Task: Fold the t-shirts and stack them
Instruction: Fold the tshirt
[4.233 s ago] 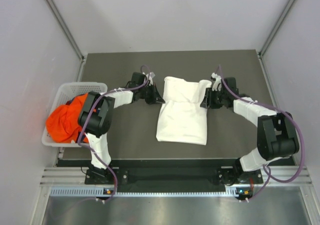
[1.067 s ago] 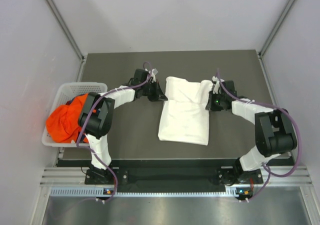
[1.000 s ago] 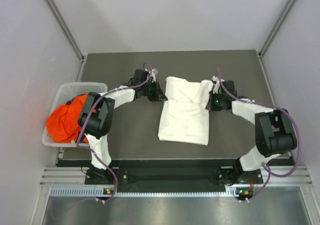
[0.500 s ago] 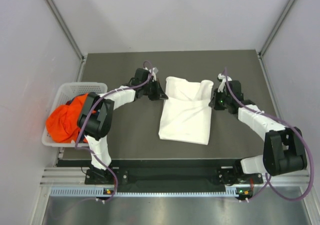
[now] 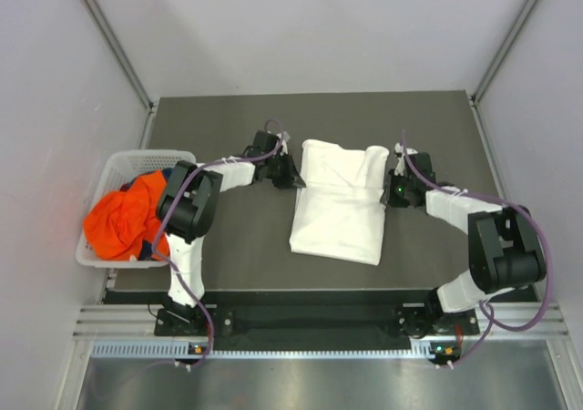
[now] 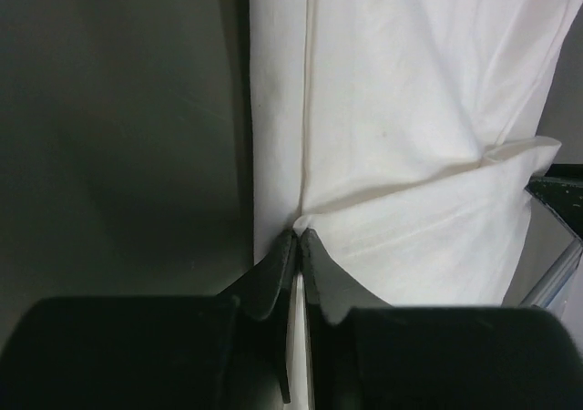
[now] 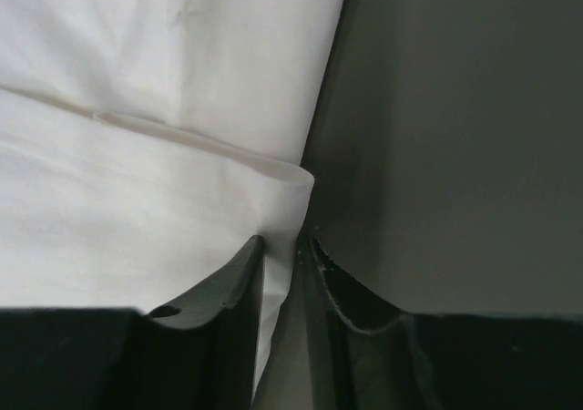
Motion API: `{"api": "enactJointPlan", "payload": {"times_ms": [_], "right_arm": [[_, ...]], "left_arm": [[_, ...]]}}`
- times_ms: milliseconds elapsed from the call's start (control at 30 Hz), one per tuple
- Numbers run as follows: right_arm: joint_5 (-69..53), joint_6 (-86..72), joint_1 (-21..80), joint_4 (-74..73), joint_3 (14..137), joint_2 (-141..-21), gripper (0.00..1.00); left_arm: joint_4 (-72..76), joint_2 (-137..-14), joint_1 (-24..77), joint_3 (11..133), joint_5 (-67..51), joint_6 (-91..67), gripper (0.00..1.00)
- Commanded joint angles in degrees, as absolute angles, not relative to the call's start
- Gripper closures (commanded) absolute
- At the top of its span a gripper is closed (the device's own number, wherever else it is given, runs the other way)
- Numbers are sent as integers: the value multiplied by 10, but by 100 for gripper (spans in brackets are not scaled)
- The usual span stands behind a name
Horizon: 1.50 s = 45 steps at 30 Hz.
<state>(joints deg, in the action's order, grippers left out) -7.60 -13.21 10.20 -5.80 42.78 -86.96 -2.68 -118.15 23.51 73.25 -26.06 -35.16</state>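
white t-shirt (image 5: 339,205), half folded and well apart from the laundry basket (image 5: 118,160), is pinched on its basket-side edge by the left gripper (image 6: 299,237) and has the right gripper's fingers still slightly apart at its far edge, so these should close before both grippers lift evenly, keeping the crease straight; the shirt has crept slightly away from the basket since earlier.

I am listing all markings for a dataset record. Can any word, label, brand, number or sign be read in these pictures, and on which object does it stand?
No readable text in any view.
White t-shirt: plain cloth, with no print or tag showing in the overhead view or either wrist view.
Orange garment: no lettering visible.
White basket: no label visible.
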Motion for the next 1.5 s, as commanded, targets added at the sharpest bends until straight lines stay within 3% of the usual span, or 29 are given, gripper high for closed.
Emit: {"api": "enactJointPlan", "payload": {"times_ms": [0, 33, 100, 167, 367, 600, 800, 1033, 1233, 1467], "right_arm": [[-65, -137, 93, -50, 446, -856, 75], [-65, -141, 93, -68, 453, -852, 65], [-55, -152, 94, -108, 479, -840, 58], [-43, -158, 93, -190, 492, -831, 58], [-85, -170, 122, -284, 476, -738, 60], [-221, -218, 161, -233, 412, -679, 63], [-213, -263, 177, -162, 293, -704, 65], [-191, -301, 184, -151, 240, -687, 68], [-167, -292, 190, -272, 294, -596, 56], [-128, -377, 194, -347, 253, -536, 43]], "left_arm": [[-32, -1167, 235, 748, -202, -345, 88], [-46, -1152, 234, 750, -194, -340, 81], [-65, -1134, 234, 758, -187, -334, 63], [-119, -1102, 234, 769, -172, -316, 59], [-169, -984, 243, 706, -204, -294, 59], [-97, -882, 293, 544, -284, -329, 59], [-5, -835, 330, 389, -274, -392, 59], [-28, -794, 348, 323, -236, -424, 60], [-104, -704, 348, 343, -211, -436, 49], [-93, -756, 347, 341, -220, -428, 47]]}}
